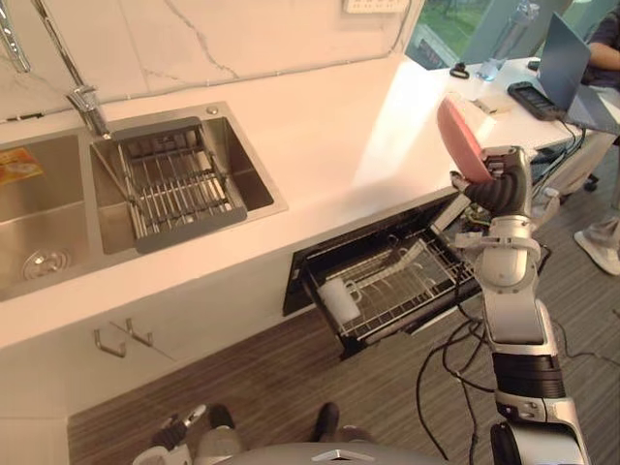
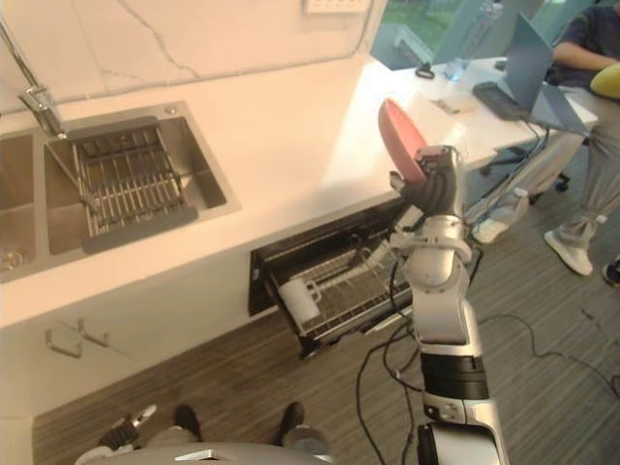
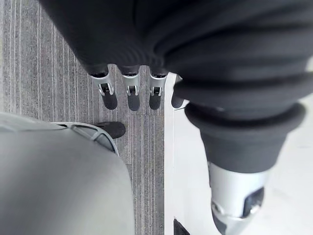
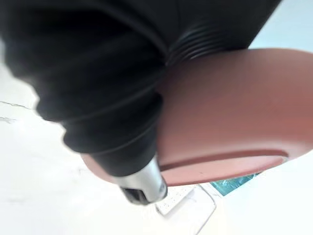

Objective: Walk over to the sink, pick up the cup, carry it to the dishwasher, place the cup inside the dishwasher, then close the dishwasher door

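Holding a pink dish on edge above the open dishwasher rack, the right hand pinches its lower rim with curled fingers. The white cup sits at the rack's left end; lower the dish slowly, clear of it. The left hand hangs with its fingers straight.

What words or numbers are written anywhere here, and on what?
None can be read.
Orange packet in the left steel sink basin: print too blurred.
Clear plastic bottle: label too small.
Pink round plate held in the right robot hand: no writing shows.
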Robot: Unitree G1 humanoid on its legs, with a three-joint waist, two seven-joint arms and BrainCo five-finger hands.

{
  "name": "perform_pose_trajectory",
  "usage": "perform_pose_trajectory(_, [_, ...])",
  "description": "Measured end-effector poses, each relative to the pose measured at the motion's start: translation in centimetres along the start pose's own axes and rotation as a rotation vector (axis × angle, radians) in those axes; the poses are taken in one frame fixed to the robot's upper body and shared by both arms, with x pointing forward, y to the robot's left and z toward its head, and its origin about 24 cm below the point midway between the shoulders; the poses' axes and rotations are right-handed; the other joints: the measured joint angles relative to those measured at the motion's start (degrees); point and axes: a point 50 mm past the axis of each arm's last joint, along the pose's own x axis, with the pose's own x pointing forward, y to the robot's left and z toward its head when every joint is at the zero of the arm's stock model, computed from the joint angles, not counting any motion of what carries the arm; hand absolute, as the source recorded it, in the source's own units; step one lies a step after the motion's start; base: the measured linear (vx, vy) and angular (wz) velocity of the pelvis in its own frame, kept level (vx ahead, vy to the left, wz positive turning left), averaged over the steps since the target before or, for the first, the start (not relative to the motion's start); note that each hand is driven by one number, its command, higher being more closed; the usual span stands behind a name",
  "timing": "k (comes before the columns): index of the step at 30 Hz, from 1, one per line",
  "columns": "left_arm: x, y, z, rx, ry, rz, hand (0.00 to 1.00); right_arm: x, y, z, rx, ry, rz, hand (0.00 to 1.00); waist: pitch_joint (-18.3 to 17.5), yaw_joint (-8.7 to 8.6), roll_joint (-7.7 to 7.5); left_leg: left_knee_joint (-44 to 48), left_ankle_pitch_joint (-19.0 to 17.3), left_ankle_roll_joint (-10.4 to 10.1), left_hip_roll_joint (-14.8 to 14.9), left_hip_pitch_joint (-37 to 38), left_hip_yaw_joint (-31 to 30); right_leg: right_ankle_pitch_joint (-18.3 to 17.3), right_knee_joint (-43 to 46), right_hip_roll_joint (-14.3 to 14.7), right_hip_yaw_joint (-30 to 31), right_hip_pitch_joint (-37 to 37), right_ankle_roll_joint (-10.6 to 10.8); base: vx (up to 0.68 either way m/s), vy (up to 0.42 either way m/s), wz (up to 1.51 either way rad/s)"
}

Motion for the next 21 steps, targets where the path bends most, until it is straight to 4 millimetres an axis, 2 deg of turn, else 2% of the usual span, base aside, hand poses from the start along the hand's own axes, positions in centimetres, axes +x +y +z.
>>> perform_pose_trajectory(3, [0.1, -0.4, 0.0, 0.02, 0.006, -0.015, 0.0, -0.1, 0.4, -0.6, -0.008, 0.03, 0.027, 1.0, 0.55, -0.35, 1.06, -0.01, -0.01, 0.04, -0.5, -0.68, -0.03, -0.09, 1.2, -0.64, 0.24, -1.13, 0.11, -0.04, 0.034, -0.01])
perform_pose_trajectory(9, [0.3, -1.0, 0.5, 0.046, 0.0, -0.035, 0.0, -0.8, 2.4, -3.9, -0.05, 0.175, 0.123, 1.0, 1.7, -0.35, 1.97, 0.01, 0.24, 0.79, -1.42, -2.53, -0.16, -0.08, 3.55, -2.03, 0.51, -4.06, 0.15, -0.02, 0.029, 0.01])
perform_pose_trajectory(14, [0.6, -1.6, 1.4, 0.058, -0.019, -0.057, 0.0, -0.4, 2.9, -5.0, -0.067, 0.23, 0.135, 1.0, 3.62, -0.58, 2.63, 0.02, 0.37, 1.16, -2.2, -3.76, -0.26, -0.24, 5.13, -3.07, 0.72, -5.95, 0.42, -0.03, 0.028, 0.02])
perform_pose_trajectory(21, [1.0, -3.1, 3.5, 0.076, -0.072, -0.11, 0.0, 0.7, 3.3, -5.5, -0.084, 0.272, 0.137, 1.0, 6.4, -1.36, 3.73, 0.13, 0.92, 1.97, -2.83, -5.82, -0.28, -0.16, 6.76, -3.98, 0.99, -8.74, 0.5, 0.0, 0.005, 0.0])
